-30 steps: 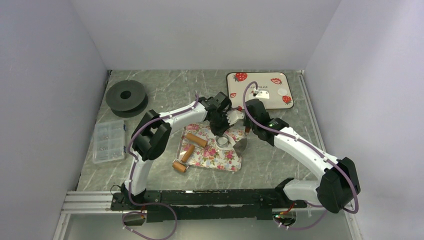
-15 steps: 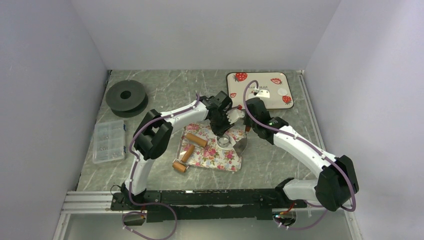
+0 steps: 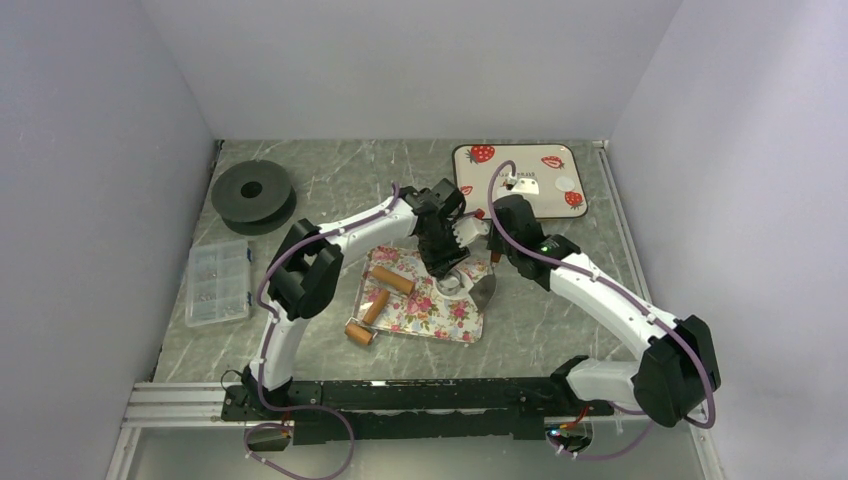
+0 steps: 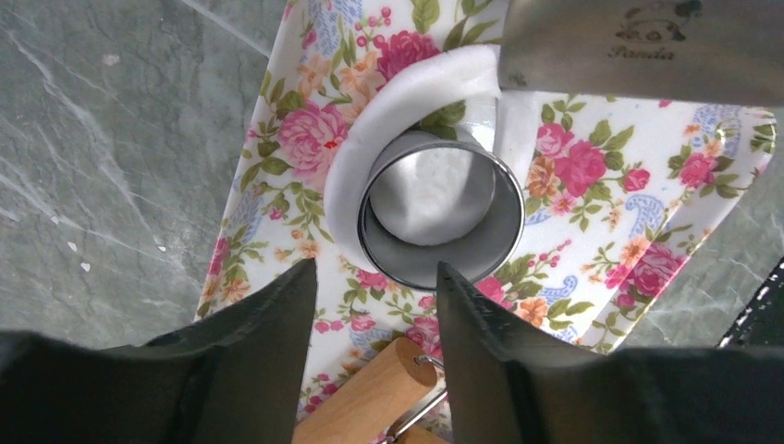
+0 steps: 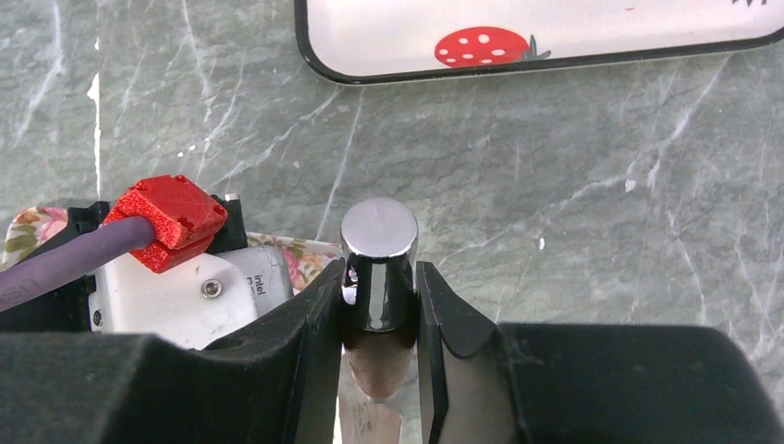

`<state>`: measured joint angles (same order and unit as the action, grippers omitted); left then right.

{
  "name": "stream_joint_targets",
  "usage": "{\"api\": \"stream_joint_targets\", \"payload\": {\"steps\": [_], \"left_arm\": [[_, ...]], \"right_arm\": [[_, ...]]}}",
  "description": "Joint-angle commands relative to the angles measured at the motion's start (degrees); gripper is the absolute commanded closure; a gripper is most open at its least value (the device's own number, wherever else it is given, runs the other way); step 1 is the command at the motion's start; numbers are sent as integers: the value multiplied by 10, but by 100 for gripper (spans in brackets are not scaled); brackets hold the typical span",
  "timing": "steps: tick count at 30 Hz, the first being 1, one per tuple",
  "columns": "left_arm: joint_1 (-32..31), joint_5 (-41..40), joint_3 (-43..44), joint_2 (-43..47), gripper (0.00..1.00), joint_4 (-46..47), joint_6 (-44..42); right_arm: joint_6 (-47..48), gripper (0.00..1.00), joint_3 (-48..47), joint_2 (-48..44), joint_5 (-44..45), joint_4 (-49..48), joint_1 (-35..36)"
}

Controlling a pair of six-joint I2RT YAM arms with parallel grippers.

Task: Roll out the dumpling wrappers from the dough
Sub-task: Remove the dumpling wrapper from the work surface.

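Observation:
White flattened dough lies on the floral tray. The metal ring cutter stands pressed into it, with a round of dough inside. My left gripper hovers just behind the cutter, open and holding nothing; in the top view the left gripper is above the cutter. My right gripper is shut on the chrome handle of a steel scraper, whose blade rests at the dough's right edge. One dumpling wrapper lies on the strawberry tray.
A wooden rolling pin lies on the left part of the floral tray, its end under my left fingers. A black spool and a clear compartment box sit at the left. The strawberry tray's edge is ahead of the right gripper.
My left gripper has opened and let go of the ring cutter, which stays standing in the dough. The right arm with the scraper has hardly moved.

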<state>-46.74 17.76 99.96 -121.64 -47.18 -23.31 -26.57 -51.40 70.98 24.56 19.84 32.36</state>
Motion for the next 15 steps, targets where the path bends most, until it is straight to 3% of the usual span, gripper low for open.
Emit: {"api": "stream_joint_targets", "payload": {"steps": [1,9,15], "left_arm": [[-68,86,46,34,41,0,-56],[-55,109,22,63,40,11,-17],[-19,117,9,78,40,16,-2]], "right_arm": [[-5,100,-31,-25,-103,-147,7],[8,100,-11,-57,-153,-170,-3],[114,100,34,-120,-198,-196,-2]]}}
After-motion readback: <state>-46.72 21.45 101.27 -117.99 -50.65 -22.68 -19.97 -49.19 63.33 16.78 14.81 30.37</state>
